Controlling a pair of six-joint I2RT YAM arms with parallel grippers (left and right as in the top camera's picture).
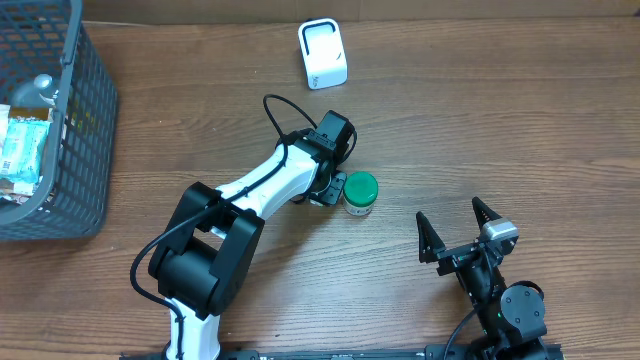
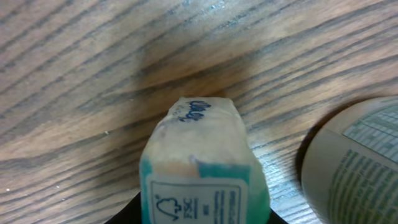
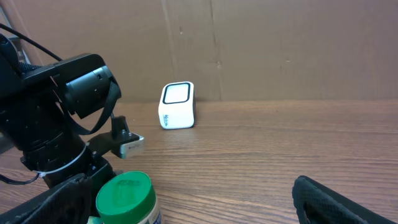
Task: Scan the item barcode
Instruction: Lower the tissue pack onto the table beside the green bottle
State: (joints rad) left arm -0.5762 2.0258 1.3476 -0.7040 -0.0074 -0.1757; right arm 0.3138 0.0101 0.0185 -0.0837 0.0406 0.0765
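Wooden table [image 1: 500,120] beneath everything. At its left edge, a dark mesh basket [image 1: 95,120] with packaged goods inside.

Next in size, the white-and-black left arm [image 1: 260,185], stretched from the near edge toward the middle of the table, with a black cable looped above the wrist.

Down at the near right, the right gripper [image 1: 448,207], pointed away from its base, released and spread wide, gripping no object.

On the far side of the table, a white barcode scanner [image 1: 322,53], upright, well apart from both arms.

In the middle of the table, a green-lidded jar [image 1: 360,193], upright, just beside the left gripper [image 1: 333,190].

Smallest of all, the small packet [image 2: 199,168], white with teal edging, blue script on top and a recycling mark on the near face. Grasped by the left gripper and jutting forward over the wood. Close beside the jar's printed label in the left wrist view, and well short of the scanner.
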